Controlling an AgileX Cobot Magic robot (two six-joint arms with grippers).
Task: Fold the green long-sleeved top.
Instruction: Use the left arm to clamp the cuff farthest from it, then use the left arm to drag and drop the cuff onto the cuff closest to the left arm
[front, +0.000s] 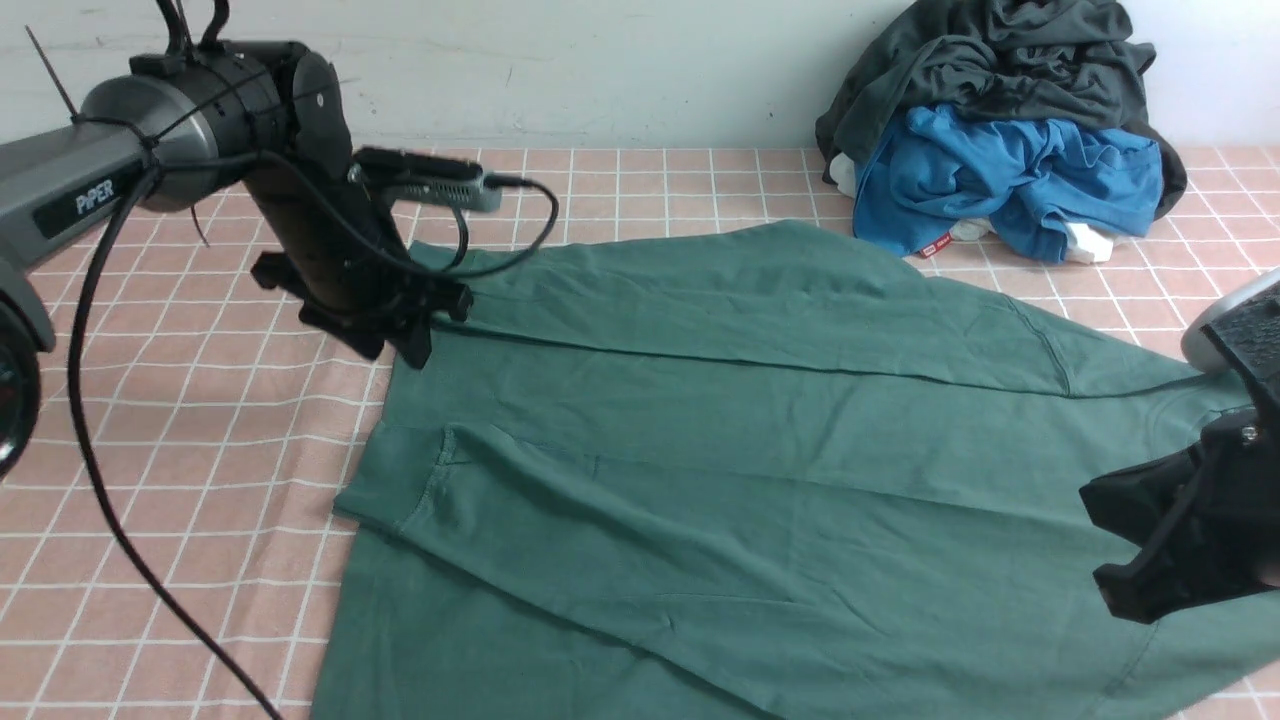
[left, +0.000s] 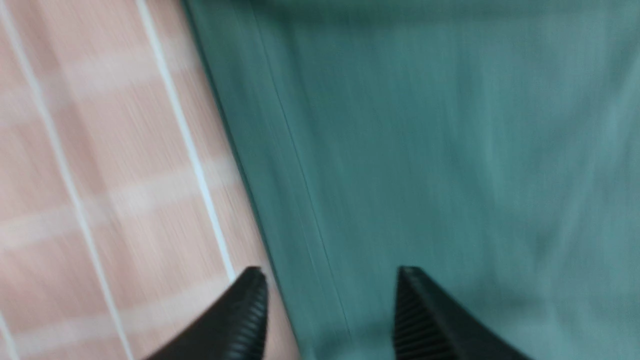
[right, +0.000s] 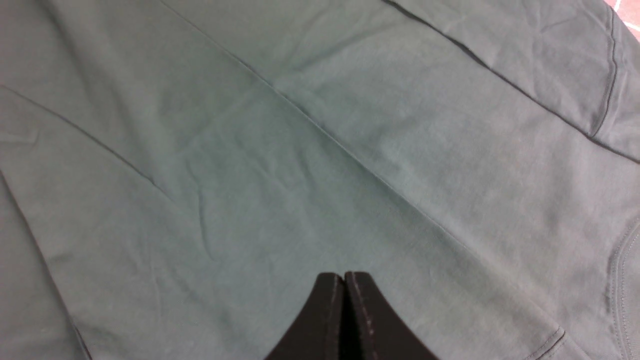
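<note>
Green top (front: 760, 430): limp, light; I judged its stitched edge beneath my parted left claw (left: 330, 274) graspable; right claw (right: 344, 276) sat together, empty.

Front camera looks forward and down across the desk (front: 200, 420) to the wall (front: 600, 60). Both wrist cameras peer past their jaws, close over the top (front: 750, 450), shared by all three views; left's blurred.
</note>
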